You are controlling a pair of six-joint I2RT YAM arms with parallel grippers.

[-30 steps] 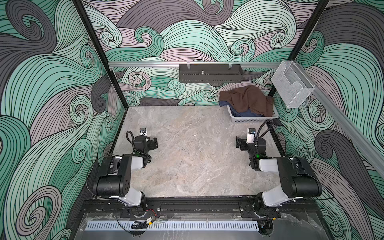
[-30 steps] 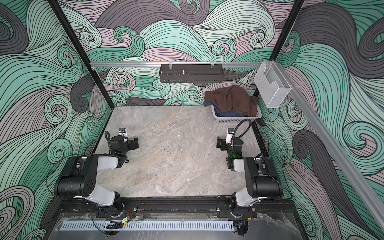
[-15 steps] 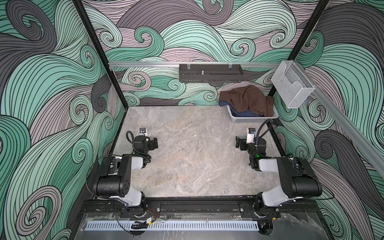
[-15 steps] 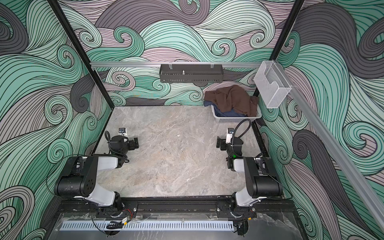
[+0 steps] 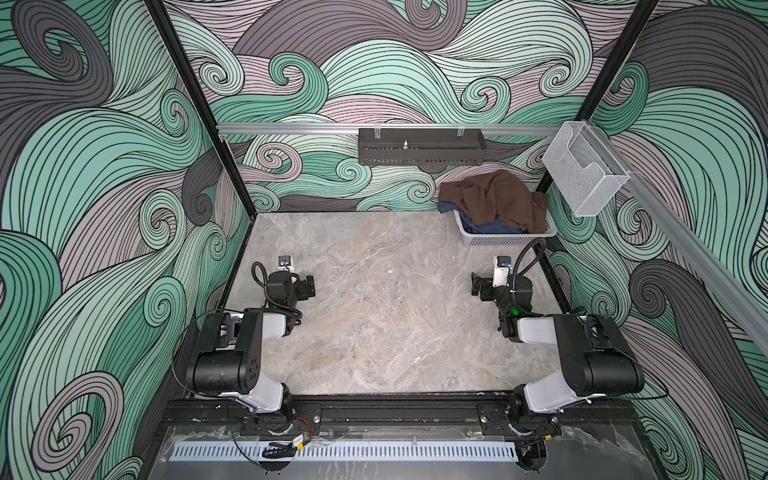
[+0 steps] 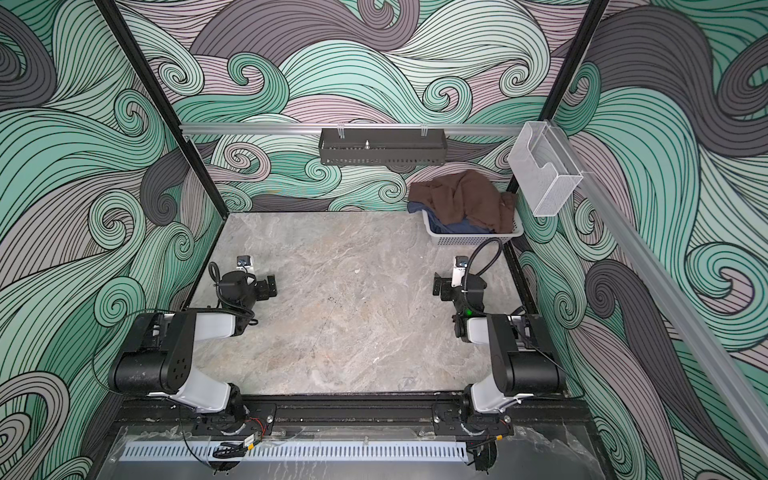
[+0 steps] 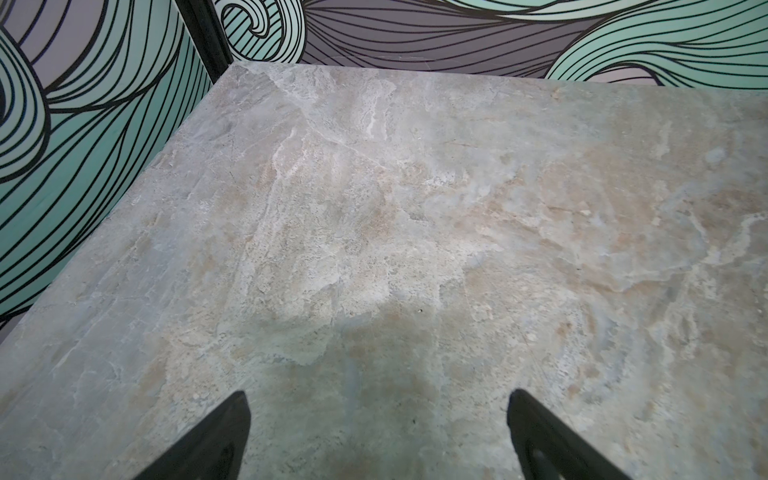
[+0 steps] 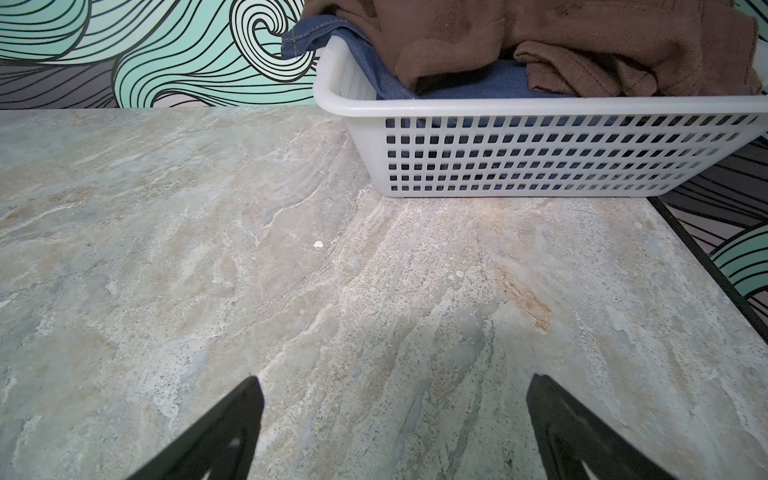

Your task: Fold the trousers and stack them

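We see the trousers [image 5: 494, 195] heaped in the basket [image 5: 505, 240] at one o'clock on the bench [image 5: 395, 324], over a navy garment [image 5: 484, 227]. Our left tool [image 5: 308, 286] and right tool [image 5: 476, 286], at nine and three o'clock, are empty, jaws apart.

In both top views the trousers [image 5: 494, 199] [image 6: 462, 198] are an unfolded, crumpled heap of dark chocolate-brown cloth piled in the white slotted basket [image 5: 509, 240] at the far right corner of the desk [image 5: 374, 299]. The heap rises well above the basket's rim, spills over its far left edge toward the back wall, but stays inside its right rim. It lies on top of a navy-blue garment [image 5: 487, 227], which shows beneath it along the near side. The right wrist view shows the trousers [image 8: 540, 29] as soft, plain cloth in loose folds, with one bunched roll resting on the blue fabric; which part is leg or waist cannot be told
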